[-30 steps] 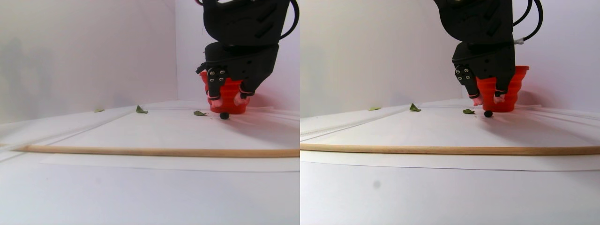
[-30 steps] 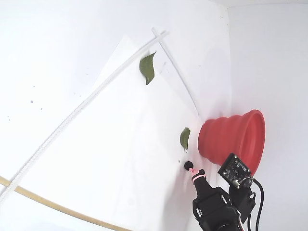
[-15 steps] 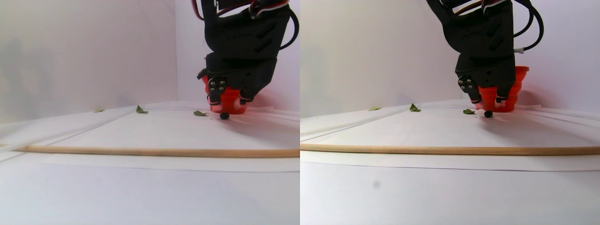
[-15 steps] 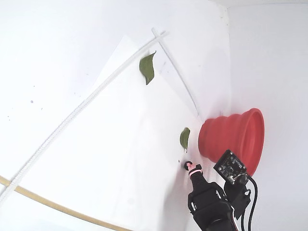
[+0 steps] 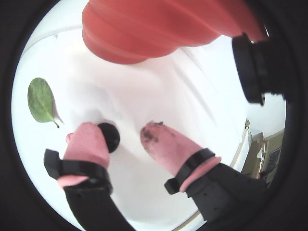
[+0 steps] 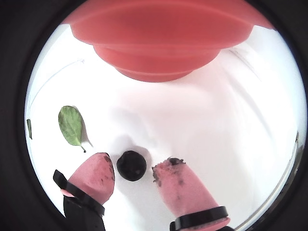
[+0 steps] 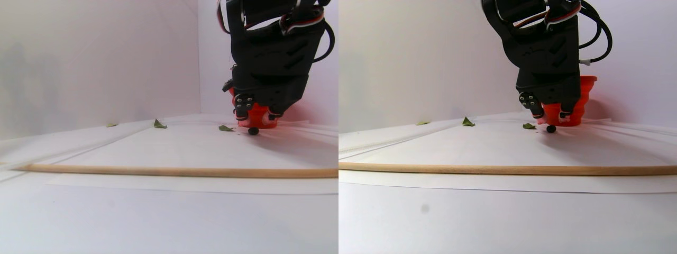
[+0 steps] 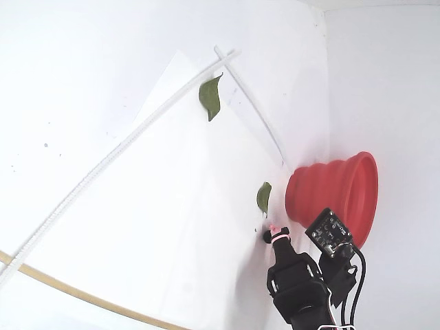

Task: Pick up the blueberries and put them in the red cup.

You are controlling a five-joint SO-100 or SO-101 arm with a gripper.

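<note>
- A bright red, ribbed, stepped cup [image 8: 330, 196] is seen standing on the white surface [image 8: 103, 103], close to the back wall; only its outer wall and rim are shown, so its contents cannot be told.
- In both wrist views the cup [image 6: 159, 43] fills the top of the picture, beyond the fingertips.
- One small, round, near-black blueberry [image 6: 131, 165] is seen lying on the surface, in front of the cup's base and apart from it.
- The black hand with pink-padded fingers [image 6: 134, 177] is lowered to the surface, its jaws set narrowly apart with the berry in the gap between the pads.
- In a wrist view the berry [image 5: 109, 136] is seen touching the left pad; a gap to the right pad remains visible. It is not gripped.
- In the stereo pair view the berry [image 7: 253, 130] rests on the surface just under the hand [image 7: 256, 117].
- A small green leaf [image 6: 71, 126] lies to the left of the berry; another leaf [image 8: 210, 97] lies well apart.
- A thin wooden rod [image 7: 174, 171] lies across the foreground.
</note>
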